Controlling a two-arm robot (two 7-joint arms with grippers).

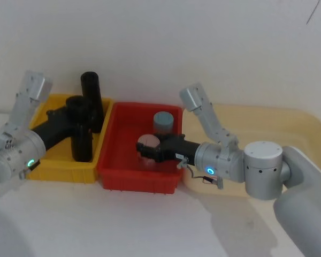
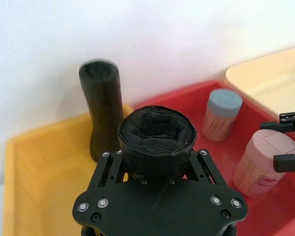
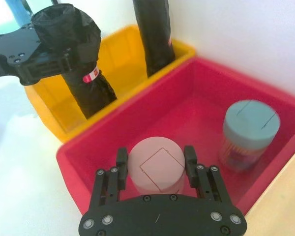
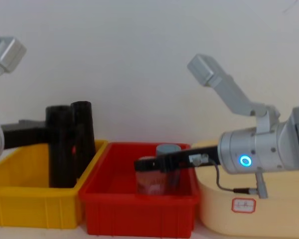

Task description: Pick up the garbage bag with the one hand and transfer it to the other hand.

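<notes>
The garbage bag (image 1: 81, 136), a matte black roll with a small red-and-white label, stands upright in the yellow bin (image 1: 59, 172). My left gripper (image 1: 77, 115), on the green-ringed arm, is shut on its upper part. In the left wrist view the roll's top (image 2: 157, 135) sits between the fingers. My right gripper (image 1: 147, 149), on the blue-ringed arm, is closed low in the red bin (image 1: 139, 181). Its fingers (image 3: 121, 163) grip a pink-lidded jar (image 3: 155, 167). The bag (image 3: 71, 34) also shows in the right wrist view, held beyond the bin wall.
A second black roll (image 1: 91, 93) stands at the back of the yellow bin, just behind the held one. A grey-blue-lidded jar (image 1: 163, 121) stands in the red bin's far part. A beige tray (image 1: 289, 123) lies to the right. A white wall runs close behind the bins.
</notes>
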